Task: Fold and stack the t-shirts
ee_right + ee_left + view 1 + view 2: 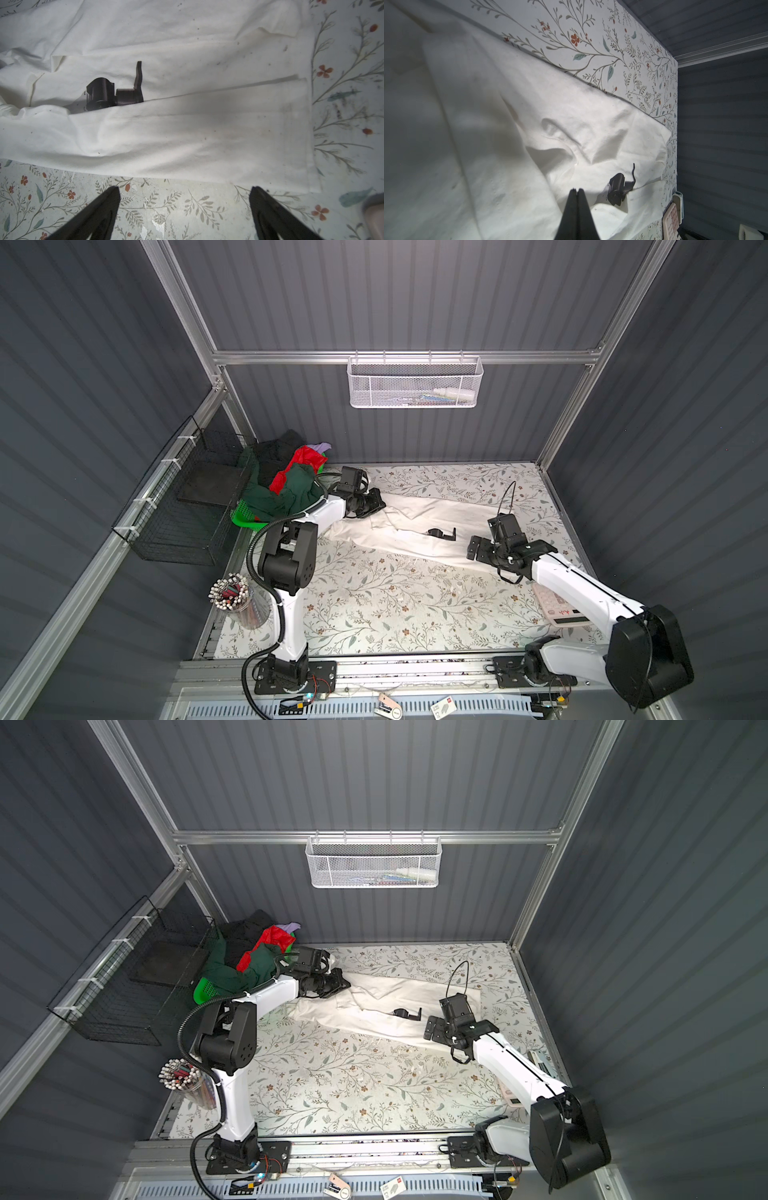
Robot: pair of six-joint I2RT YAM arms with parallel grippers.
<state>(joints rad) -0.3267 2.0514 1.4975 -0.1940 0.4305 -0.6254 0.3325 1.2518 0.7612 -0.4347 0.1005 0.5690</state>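
I am looking at the green basket (245, 514) in the rear left corner, which is holding a heap of the dark green t-shirt (291, 489), red t-shirt (299, 460), black t-shirt (274, 448) and lavender t-shirt (320, 446), all spilling over its rim. The white mesh basket (415, 383) is hanging on the back rail with a bottle (453, 394) lying inside, and a clear jar (245, 610) by the left arm's base is bristling with pens. The cream-white t-shirt (419, 510) is lying crumpled in a slant across the table (374, 605), its black print (442, 533) peeking out from a fold. My left gripper (577, 190) is sitting at the shirt's basket-side end with its fingers pressed together; I cannot tell whether cloth is caught between them. My right gripper (184, 191) is hovering with its fingers spread wide over the table, just beside the shirt's front edge and near its hemmed right end. The floral surface is showing broadly between the shirt and the front rail, and a calculator (557, 610) is lying under the right arm.
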